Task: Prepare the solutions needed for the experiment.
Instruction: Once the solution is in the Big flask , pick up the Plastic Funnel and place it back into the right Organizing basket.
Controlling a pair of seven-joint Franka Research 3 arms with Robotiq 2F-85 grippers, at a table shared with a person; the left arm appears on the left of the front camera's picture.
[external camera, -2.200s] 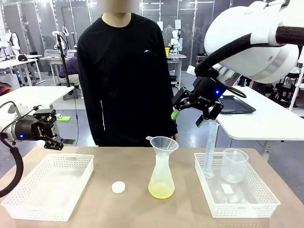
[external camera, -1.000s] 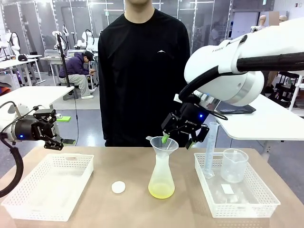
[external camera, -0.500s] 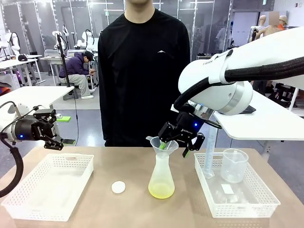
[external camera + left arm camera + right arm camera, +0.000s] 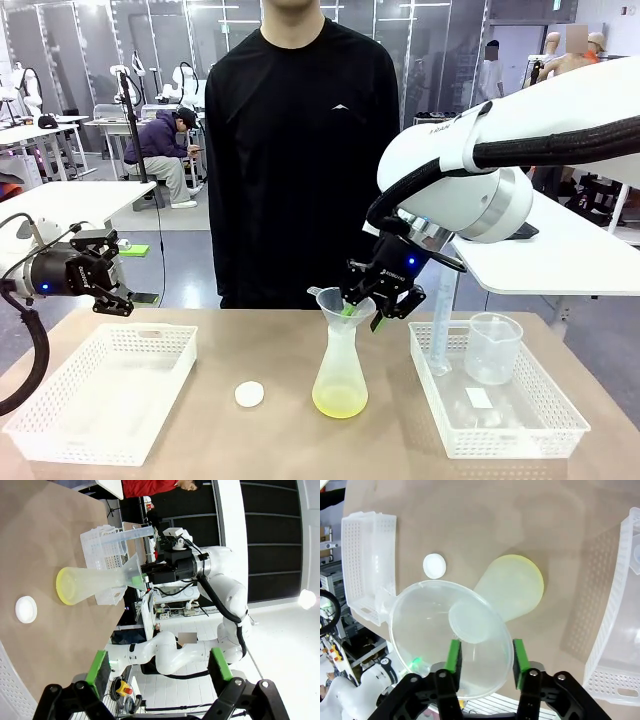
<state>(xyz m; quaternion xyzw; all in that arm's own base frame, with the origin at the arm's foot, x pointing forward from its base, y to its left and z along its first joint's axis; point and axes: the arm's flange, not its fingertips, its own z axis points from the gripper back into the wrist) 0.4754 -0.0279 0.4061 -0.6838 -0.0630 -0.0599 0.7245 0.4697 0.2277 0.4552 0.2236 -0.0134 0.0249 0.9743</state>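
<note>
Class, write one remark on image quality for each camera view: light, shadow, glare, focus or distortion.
Front view: even, sharp lighting, with a faint shadow under the flask. Left wrist view: picture rolled sideways, and a lamp glares at the right edge. Right wrist view: the translucent funnel veils what lies beneath, and the basket throws a soft shadow on the table.

Pale yellow-green, translucent solution, pooled shallow and level in the bottom of the upright conical flask at mid-worktop.
</note>
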